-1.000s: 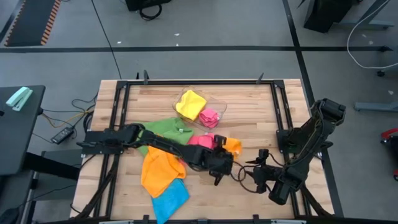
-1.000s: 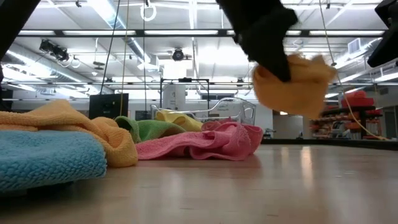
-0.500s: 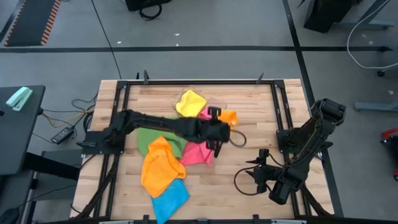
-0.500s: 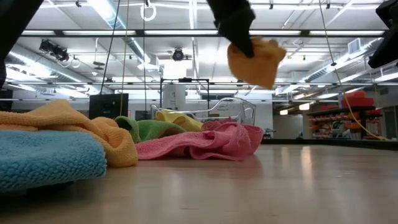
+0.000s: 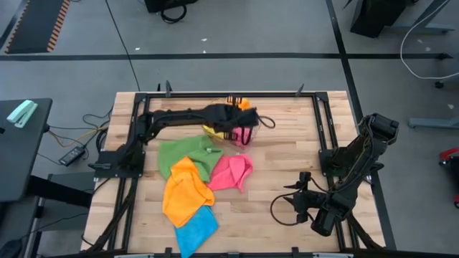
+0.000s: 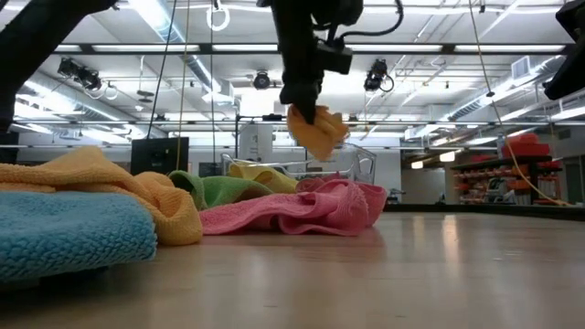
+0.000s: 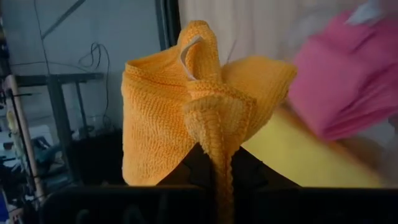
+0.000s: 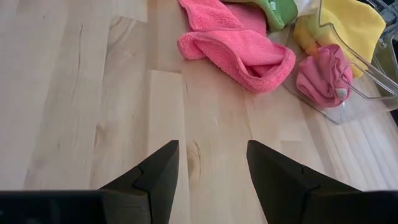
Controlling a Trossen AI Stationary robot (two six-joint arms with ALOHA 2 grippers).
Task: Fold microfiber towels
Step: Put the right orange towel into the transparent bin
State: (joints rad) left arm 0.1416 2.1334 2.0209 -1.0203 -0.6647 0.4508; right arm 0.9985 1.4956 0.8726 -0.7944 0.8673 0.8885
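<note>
A small bunched orange towel [image 7: 186, 106] hangs in the air at the table's far middle, over the clear tray [image 8: 367, 81], with my left gripper [image 6: 306, 99] shut on it. The tray holds a yellow towel [image 5: 215, 130] and a folded pink towel [image 8: 324, 73]. On the table lie a green towel [image 5: 181, 152], a bigger orange towel [image 5: 185, 192], a blue towel [image 5: 195, 228] and a crumpled pink towel [image 5: 231, 172]. My right gripper [image 5: 292, 185] waits open at the near right, above bare wood. My left gripper pinches the bunched orange towel between its two fingers, with a rolled fold [image 7: 214, 146] of several layers running down between them. The fingers slant down toward the table's far side. The towel is lifted clear and hangs below the fingertips [image 6: 315, 128] above the tray.
Black frame rails [image 5: 323, 129] run along the table's left, right and far sides. Bare wood [image 8: 93, 93] lies in front of my right gripper, between it and the crumpled pink towel [image 8: 239, 53].
My left gripper has swung from the table's near middle toward the far edge and a little up, carrying the small orange towel clear of the table until it hangs over the tray. It has stayed shut on the towel.
</note>
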